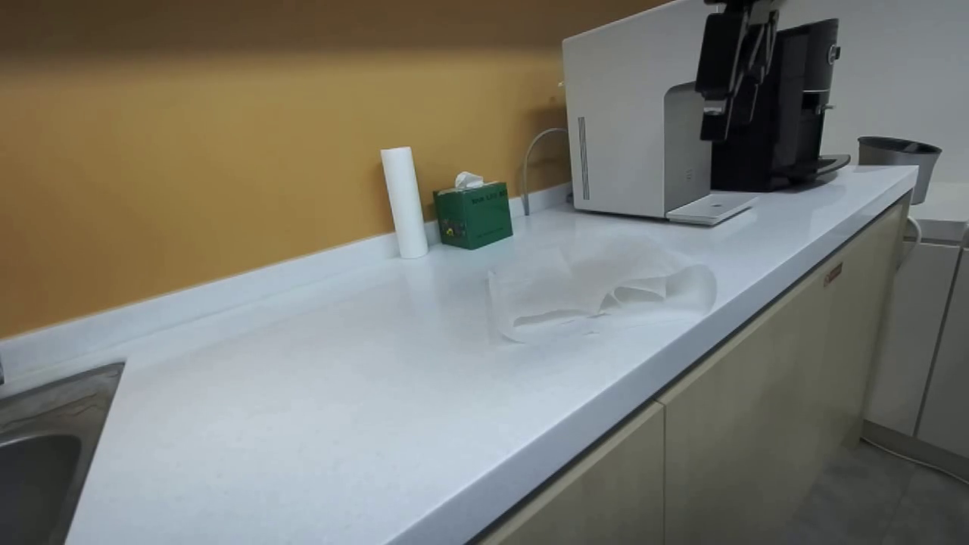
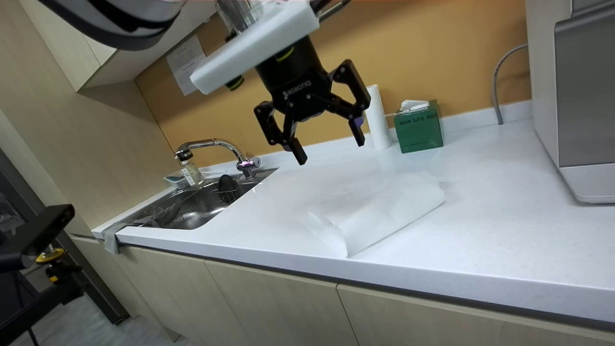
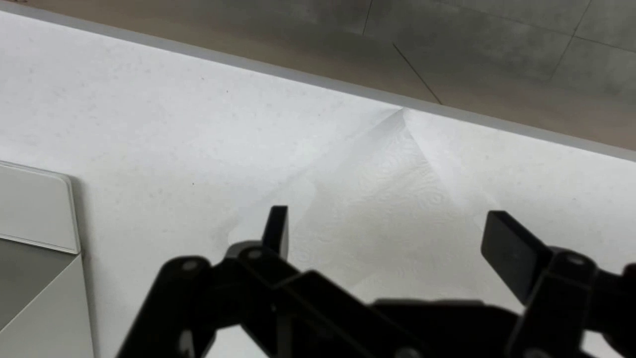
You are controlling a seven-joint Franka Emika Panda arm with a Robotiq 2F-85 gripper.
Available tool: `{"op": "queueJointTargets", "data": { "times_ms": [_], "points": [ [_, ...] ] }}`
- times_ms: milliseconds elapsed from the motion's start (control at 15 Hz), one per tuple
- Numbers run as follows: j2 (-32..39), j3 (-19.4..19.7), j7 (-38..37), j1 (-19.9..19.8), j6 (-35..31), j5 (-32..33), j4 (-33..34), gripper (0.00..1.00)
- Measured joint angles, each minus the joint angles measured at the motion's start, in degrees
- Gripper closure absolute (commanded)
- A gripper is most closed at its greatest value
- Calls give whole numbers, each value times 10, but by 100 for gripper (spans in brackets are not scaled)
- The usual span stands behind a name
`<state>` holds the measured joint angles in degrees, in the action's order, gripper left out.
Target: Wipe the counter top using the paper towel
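Note:
A thin white paper towel sheet (image 1: 598, 280) lies loosely on the white counter top (image 1: 288, 424), wrinkled and with raised, curled edges. It also shows in an exterior view (image 2: 389, 211) with a curled corner near the front edge. In the wrist view the sheet (image 3: 377, 194) lies below and between the fingers, one corner reaching the counter's front edge. My gripper (image 2: 330, 148) is open and empty, above the counter and apart from the sheet. Its spread black fingers show in the wrist view (image 3: 385, 223), and it shows at the top of an exterior view (image 1: 730, 121).
A paper roll (image 1: 405, 203) and a green tissue box (image 1: 474, 215) stand by the back wall. A white dispenser (image 1: 621, 129) and a black coffee machine (image 1: 780, 113) stand on the counter. A steel sink (image 2: 202, 214) with a faucet (image 2: 214, 143) is at the opposite end.

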<state>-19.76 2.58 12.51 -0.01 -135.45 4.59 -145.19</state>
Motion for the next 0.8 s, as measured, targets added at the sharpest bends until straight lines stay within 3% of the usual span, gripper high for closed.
{"op": "queueJointTargets", "data": {
  "times_ms": [400, 800],
  "points": [
    [8, 0, -8, 0, 2, -1, 4, 0],
    [78, -48, -191, -13, -14, 25, 21, 0]
  ]
}}
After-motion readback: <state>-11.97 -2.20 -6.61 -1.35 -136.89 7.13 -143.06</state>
